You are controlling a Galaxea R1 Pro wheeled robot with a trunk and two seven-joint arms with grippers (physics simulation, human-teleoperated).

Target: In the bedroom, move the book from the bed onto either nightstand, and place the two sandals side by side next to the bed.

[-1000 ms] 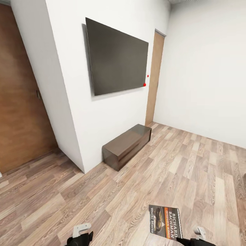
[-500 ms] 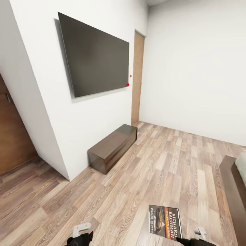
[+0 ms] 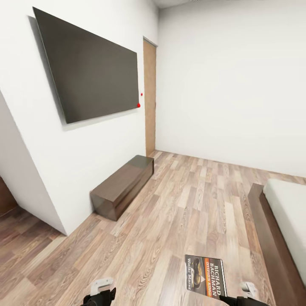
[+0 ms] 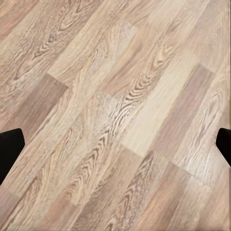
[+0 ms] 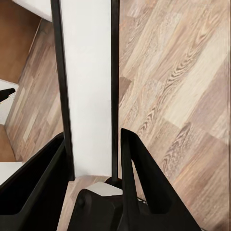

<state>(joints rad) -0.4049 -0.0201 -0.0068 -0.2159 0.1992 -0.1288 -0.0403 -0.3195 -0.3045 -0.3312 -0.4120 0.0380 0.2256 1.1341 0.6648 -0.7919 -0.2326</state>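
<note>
Head view shows the right claw [image 3: 246, 297] clamped on the book [image 3: 205, 275], held cover-up above the wood-plank floor [image 3: 187, 212], with the bed [image 3: 284, 212] just to that claw's right and well ahead of it a low dark-wood cabinet [image 3: 121, 187] under a wall-mounted television [image 3: 89, 68]. Right wrist view has the book's white page edge [image 5: 89, 86] pinched between the black fingers [image 5: 139, 178]. Left wrist view shows the left claw [image 4: 115, 144] spread wide and empty over bare planks, its two tips at opposite edges.
</note>
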